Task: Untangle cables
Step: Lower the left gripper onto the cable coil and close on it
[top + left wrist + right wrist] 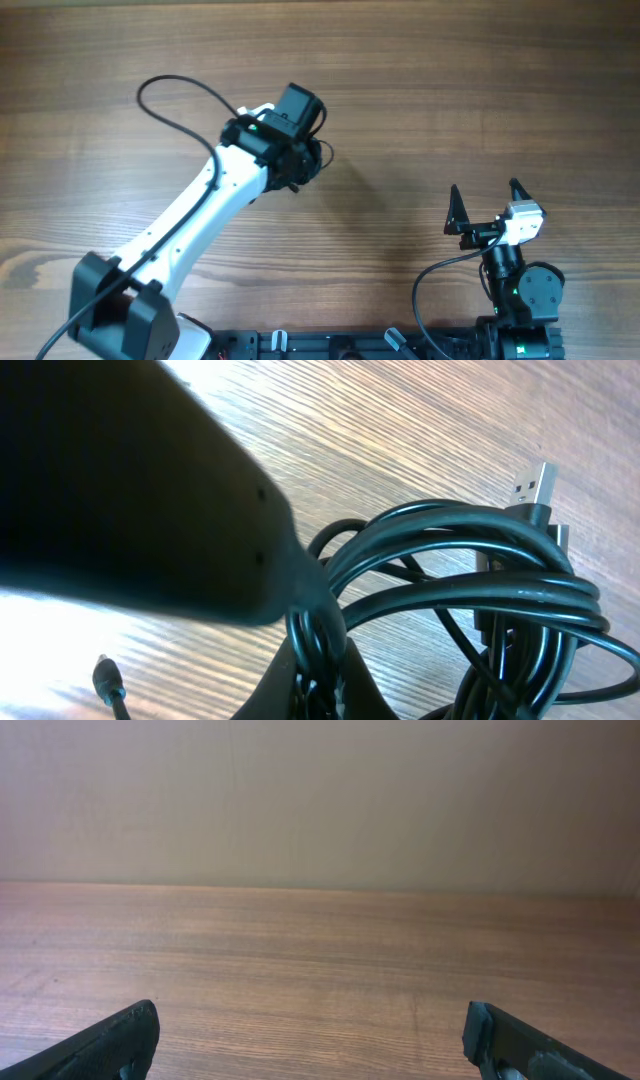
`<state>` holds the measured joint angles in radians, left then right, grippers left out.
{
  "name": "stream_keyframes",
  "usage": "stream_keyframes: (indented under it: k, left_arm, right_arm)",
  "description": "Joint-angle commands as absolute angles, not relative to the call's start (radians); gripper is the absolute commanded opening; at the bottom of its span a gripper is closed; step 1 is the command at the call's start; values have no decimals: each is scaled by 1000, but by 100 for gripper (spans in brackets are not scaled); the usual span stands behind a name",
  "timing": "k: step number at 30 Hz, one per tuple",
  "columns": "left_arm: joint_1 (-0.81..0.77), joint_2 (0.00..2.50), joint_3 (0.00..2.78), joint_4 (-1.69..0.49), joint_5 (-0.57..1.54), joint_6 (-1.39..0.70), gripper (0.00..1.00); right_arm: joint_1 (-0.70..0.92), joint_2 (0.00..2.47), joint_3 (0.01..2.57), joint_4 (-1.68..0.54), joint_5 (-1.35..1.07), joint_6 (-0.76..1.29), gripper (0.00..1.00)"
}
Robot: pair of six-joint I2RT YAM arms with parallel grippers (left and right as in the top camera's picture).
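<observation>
The left gripper pinches glossy black cables bunched in tangled loops.

Cables: glossy black loops bunched in a tangle. A silver USB plug pokes out at two o'clock, and a small barrel plug lies at eight.

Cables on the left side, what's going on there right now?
The left tool is shut on a knotted bundle of black cables up above the table; a USB plug sticks out of the coils. Nothing looks separated yet. The right tool sits open and empty near its base.
</observation>
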<state>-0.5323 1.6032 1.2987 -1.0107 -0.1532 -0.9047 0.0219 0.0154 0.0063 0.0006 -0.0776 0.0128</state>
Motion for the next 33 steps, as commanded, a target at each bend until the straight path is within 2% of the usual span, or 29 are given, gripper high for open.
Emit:
stream_keyframes:
  k: [1, 4, 10, 16, 23, 28, 33]
  left_arm:
    - [-513, 1549, 1296, -1071, -165, -1080, 4]
    - [-513, 1548, 1296, -1123, -105, -1173, 4]
    - [-513, 1526, 1296, -1186, -64, -1172, 4]
    - [-513, 1371, 1296, -1286, -80, -1177, 4]
    - [-572, 1351, 1280, -1246, -46, -1660, 4]
    - [-667, 1437, 1275, -1150, -94, -1662, 4]
    - [-688, 1523, 1275, -1120, -109, -1699, 4]
  right_arm:
    - [26, 4, 5, 3, -81, 2, 100]
    - [26, 4, 5, 3, -81, 2, 100]
    - [26, 4, 5, 3, -81, 2, 100]
    - [26, 4, 5, 3, -81, 2, 100]
    - [26, 4, 5, 3, -81, 3, 100]
    - [26, 4, 5, 3, -81, 2, 100]
    - [26, 4, 5, 3, -81, 2, 100]
